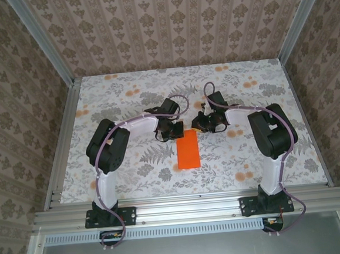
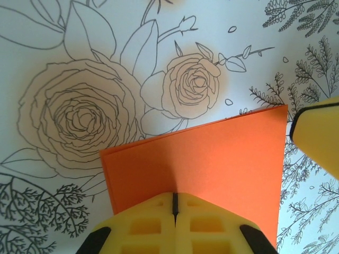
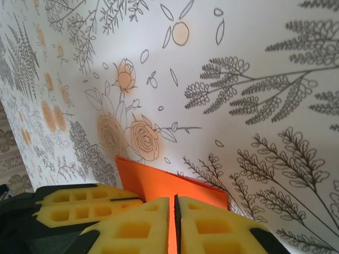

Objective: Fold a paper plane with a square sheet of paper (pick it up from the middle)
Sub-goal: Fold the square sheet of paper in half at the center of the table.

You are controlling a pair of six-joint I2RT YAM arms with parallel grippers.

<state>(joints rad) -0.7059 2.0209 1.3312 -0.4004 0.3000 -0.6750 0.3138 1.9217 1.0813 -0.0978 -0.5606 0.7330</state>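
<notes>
The square sheet of paper (image 1: 187, 151) lies on the flowered table as an orange upright rectangle, two layers thick along its edges. My left gripper (image 1: 170, 132) is at its far left corner and my right gripper (image 1: 201, 124) at its far right corner. In the left wrist view the left gripper (image 2: 175, 194) is shut, its tips down over the paper (image 2: 212, 159). In the right wrist view the right gripper (image 3: 174, 199) is slightly open above the paper (image 3: 159, 177), with orange showing through the thin slit between its jaws. Whether it pinches a layer is unclear.
The table cover (image 1: 132, 165) is white with grey ferns and orange roses. Aluminium rails (image 1: 60, 147) border it left, right and front. A yellow fingertip (image 2: 318, 137) of the right gripper shows in the left wrist view, and left fingers (image 3: 85, 203) show beside the right gripper.
</notes>
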